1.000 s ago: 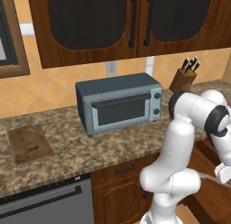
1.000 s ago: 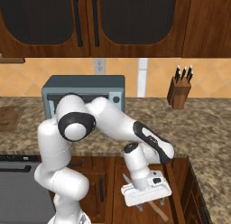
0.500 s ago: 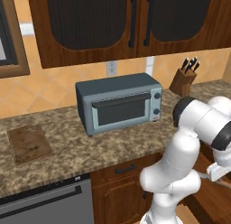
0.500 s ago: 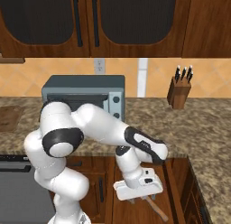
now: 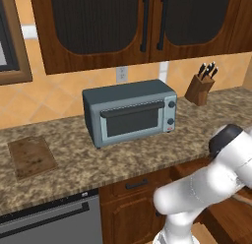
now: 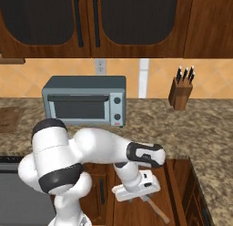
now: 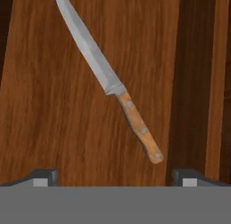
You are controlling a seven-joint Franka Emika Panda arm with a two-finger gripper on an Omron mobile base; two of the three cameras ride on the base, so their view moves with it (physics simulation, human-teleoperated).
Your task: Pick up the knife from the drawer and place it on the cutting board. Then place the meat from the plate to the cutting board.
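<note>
The knife (image 7: 108, 81) lies flat on the floor of the open drawer (image 7: 49, 119), silvery blade running up and left, brown riveted handle down and right. My gripper (image 7: 115, 178) hangs just above it, open, with the handle's end out past the right fingertip and nothing held. In the right base view the gripper (image 6: 136, 200) is down inside the drawer (image 6: 175, 188), and the knife's handle (image 6: 158, 212) pokes out beneath it. The cutting board (image 5: 32, 157) lies at the counter's far left. The meat and its plate are out of view.
A grey toaster oven (image 5: 130, 112) stands mid-counter and a wooden knife block (image 5: 201, 85) stands at the back right. Dark upper cabinets (image 5: 142, 26) hang above. A dishwasher front (image 5: 49, 221) sits under the counter at the left.
The arm has folded down and the hand has sunk lower into the drawer, closer to the knife. The jaws have stayed open.
</note>
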